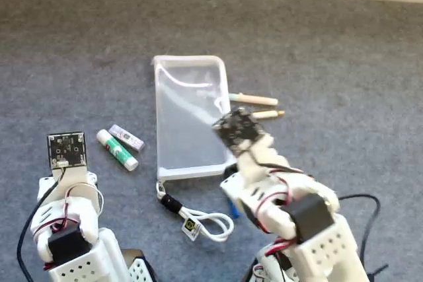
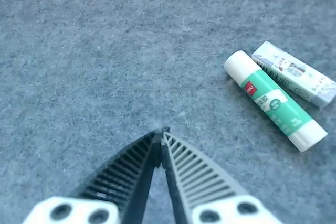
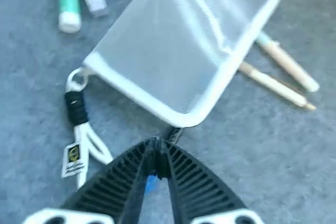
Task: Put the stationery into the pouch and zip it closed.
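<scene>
At mid-counter the translucent white pouch [image 1: 190,117] lies flat, long axis running from the far edge toward the near edge. A white strap [image 1: 205,221] with a black collar and a tag trails from its near left corner. Two tan pens [image 1: 259,106] lie on the counter at the pouch's right side, their ends meeting its border. A green-and-white glue stick [image 1: 117,150] and a small eraser [image 1: 126,137] lie side by side, just beside each other, to the left of the pouch and apart from it.

Left pincer [image 2: 160,132]: tips together, nothing between them, over bare grey counter near the glue stick [image 2: 274,100] and eraser [image 2: 294,72].

Right pincer [image 3: 156,142]: tips together, at the pouch's [image 3: 178,45] near right corner. A blue item [image 3: 151,182] shows through the slit behind the tips; contact with it cannot be determined.
</scene>
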Action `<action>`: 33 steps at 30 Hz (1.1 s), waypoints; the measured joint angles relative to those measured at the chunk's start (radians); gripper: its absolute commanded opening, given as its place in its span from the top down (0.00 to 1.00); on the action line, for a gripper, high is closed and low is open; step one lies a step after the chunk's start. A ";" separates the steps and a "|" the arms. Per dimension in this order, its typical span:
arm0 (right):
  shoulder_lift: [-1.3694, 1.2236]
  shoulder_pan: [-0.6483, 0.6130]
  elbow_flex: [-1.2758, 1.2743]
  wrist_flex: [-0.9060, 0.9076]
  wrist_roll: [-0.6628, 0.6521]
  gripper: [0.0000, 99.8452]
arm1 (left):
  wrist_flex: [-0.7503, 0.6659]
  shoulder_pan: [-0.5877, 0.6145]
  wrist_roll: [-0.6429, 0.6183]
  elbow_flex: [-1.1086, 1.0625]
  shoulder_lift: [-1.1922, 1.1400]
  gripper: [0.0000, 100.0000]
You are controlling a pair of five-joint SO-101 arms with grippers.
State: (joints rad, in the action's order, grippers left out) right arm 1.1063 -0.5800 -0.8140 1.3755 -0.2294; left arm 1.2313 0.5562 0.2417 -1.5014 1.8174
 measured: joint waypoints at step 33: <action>-0.813 -0.465 0.008 -0.477 0.199 0.82 | -0.003 0.081 0.000 -0.012 0.000 0.86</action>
State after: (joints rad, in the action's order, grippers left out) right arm 0.2931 -1.0449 -0.8063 0.8984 -0.0299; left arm 1.2283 0.6375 0.2417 -1.5136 1.8174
